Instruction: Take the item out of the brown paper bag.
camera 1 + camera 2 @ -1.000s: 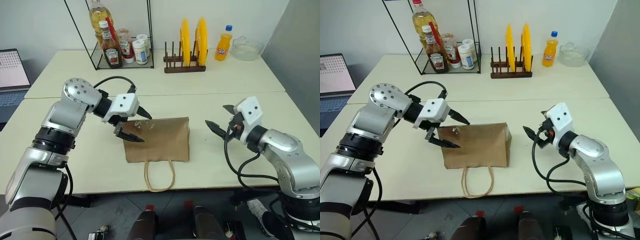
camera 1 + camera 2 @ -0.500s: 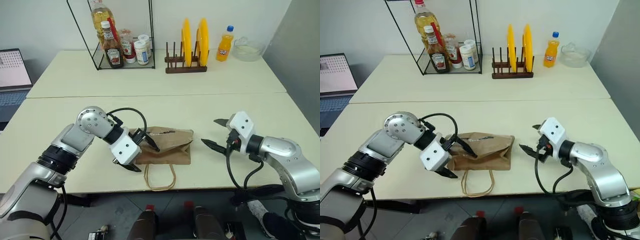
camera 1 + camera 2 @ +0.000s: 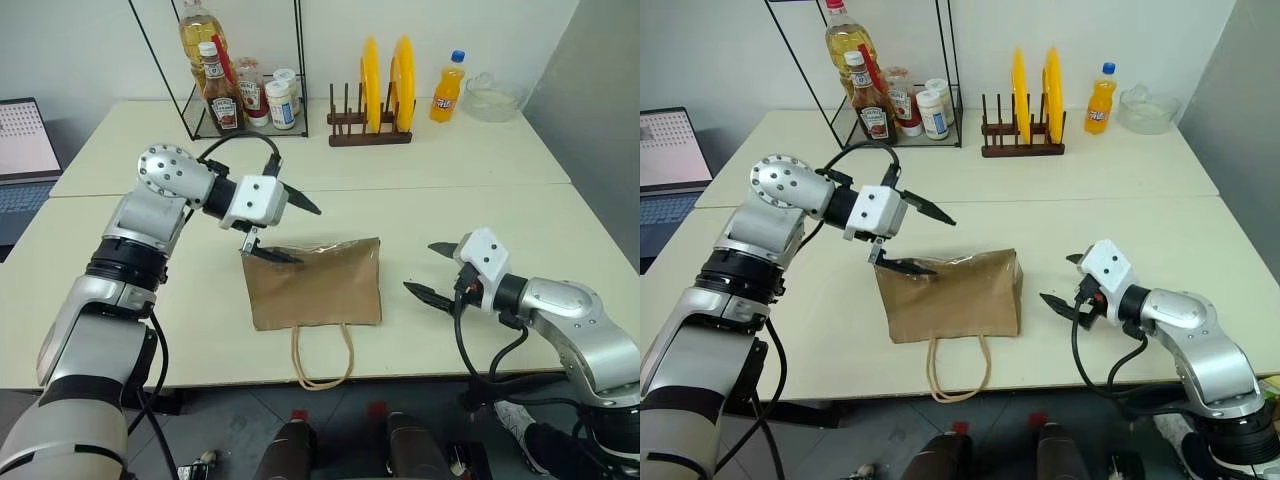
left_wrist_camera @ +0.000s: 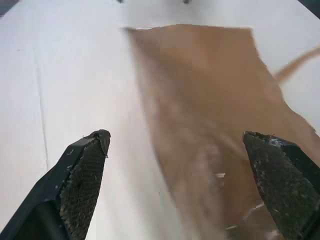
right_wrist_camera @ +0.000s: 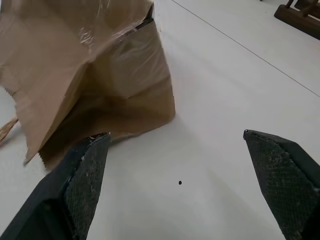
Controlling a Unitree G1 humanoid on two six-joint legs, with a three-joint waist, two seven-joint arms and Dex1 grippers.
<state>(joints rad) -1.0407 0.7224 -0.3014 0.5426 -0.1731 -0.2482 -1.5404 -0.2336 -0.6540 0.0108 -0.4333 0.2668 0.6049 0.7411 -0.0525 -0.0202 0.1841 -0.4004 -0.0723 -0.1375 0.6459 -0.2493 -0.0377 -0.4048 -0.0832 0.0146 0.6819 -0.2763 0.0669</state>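
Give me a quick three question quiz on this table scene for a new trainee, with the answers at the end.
1. True or false: the left gripper is shut on the brown paper bag.
2. Which way do the bag's handles point: A, toward the robot; B, toward the plate rack?
3. What cap colour has the orange soda bottle?

Key: 1 false, it is open above the bag. 2 A. 3 blue.
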